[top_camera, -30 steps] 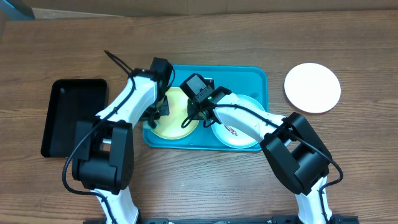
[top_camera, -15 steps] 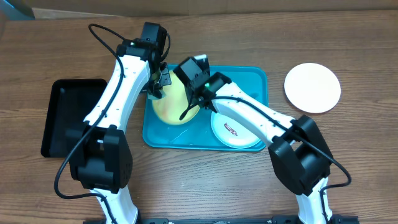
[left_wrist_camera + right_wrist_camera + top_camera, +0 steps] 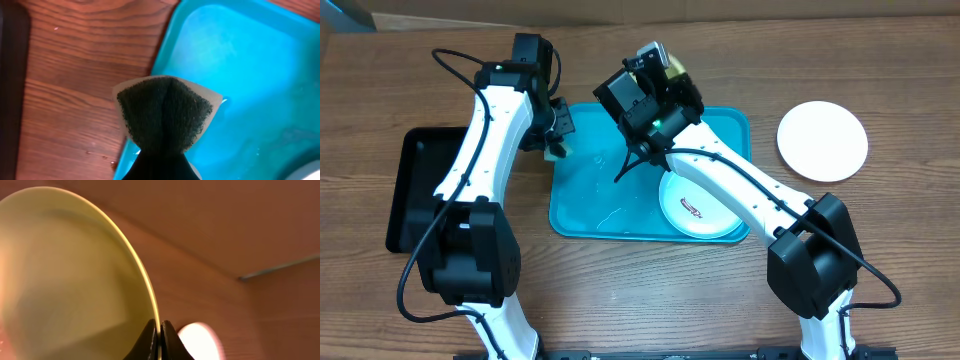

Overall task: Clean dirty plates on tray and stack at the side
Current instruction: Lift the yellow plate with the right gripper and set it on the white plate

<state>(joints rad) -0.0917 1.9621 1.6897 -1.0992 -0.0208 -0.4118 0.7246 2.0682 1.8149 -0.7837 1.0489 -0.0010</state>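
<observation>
My right gripper [image 3: 160,330] is shut on the rim of the yellow-green plate [image 3: 65,280], which is held on edge in the air. Overhead, that gripper [image 3: 665,75] hangs over the far rim of the turquoise tray [image 3: 605,200], and its wrist hides most of the plate. A white plate [image 3: 698,205] with a red-brown smear lies in the tray's right half. Another white plate [image 3: 823,141] rests on the table to the right. My left gripper [image 3: 557,140] is shut on a dark green sponge [image 3: 162,112] above the tray's left rim [image 3: 167,40].
A black rectangular bin [image 3: 425,185] sits on the wooden table left of the tray. Wet streaks show on the tray's bare left half. A cardboard wall runs along the table's far edge.
The right gripper has lifted the yellow-green plate out of the tray, up and toward the far side. The left gripper with the sponge has drawn back to the tray's left rim.
</observation>
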